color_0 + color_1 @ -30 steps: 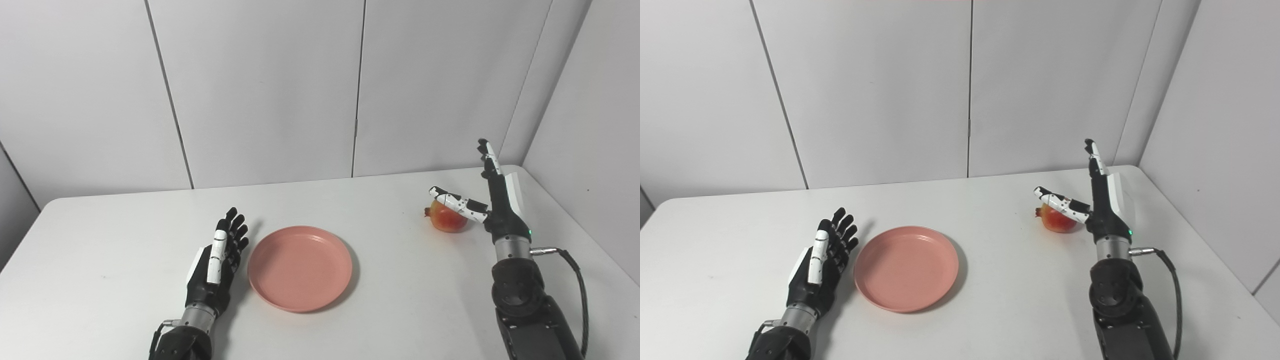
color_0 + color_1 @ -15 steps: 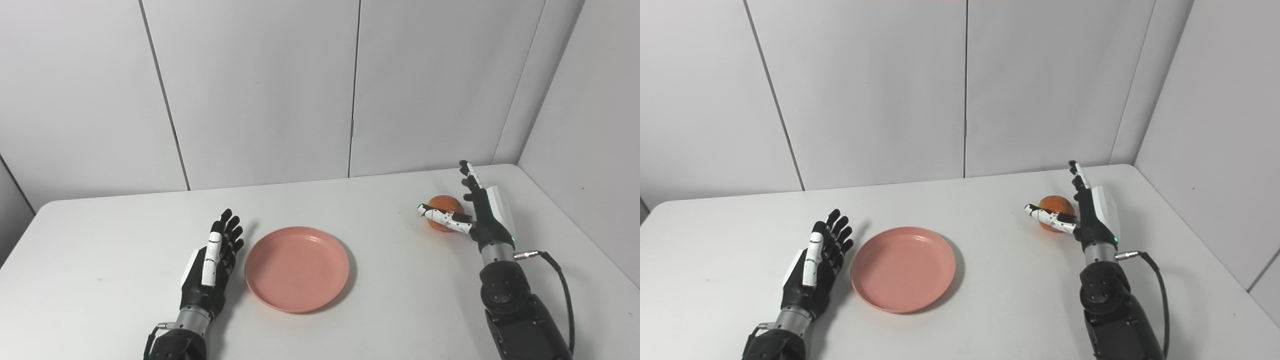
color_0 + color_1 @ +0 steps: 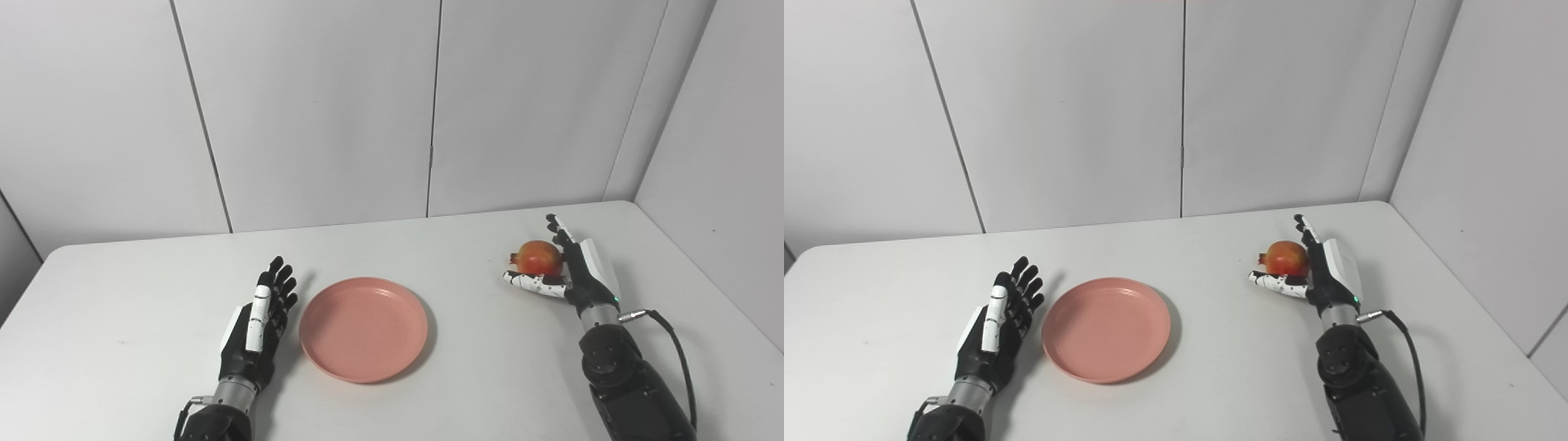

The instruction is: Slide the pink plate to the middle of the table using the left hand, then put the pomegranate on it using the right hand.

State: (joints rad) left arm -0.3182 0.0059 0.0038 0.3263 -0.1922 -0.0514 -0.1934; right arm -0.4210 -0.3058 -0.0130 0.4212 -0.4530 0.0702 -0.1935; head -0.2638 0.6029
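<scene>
- Near the front edge of the white surface, left of centre, the left hand is held on edge beside the pink plate, fingers straight and slightly apart, holding nothing.
- The plate sits near the surface's middle, just right of that hand.
- Toward the right edge, the right hand cradles the pomegranate, thumb below, fingers behind; whether they press it is unclear.

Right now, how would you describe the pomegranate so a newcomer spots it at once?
On the white table, look toward its far right part, well right of the pink plate. There the right hand cups the pomegranate, the only round red-orange fruit.
</scene>
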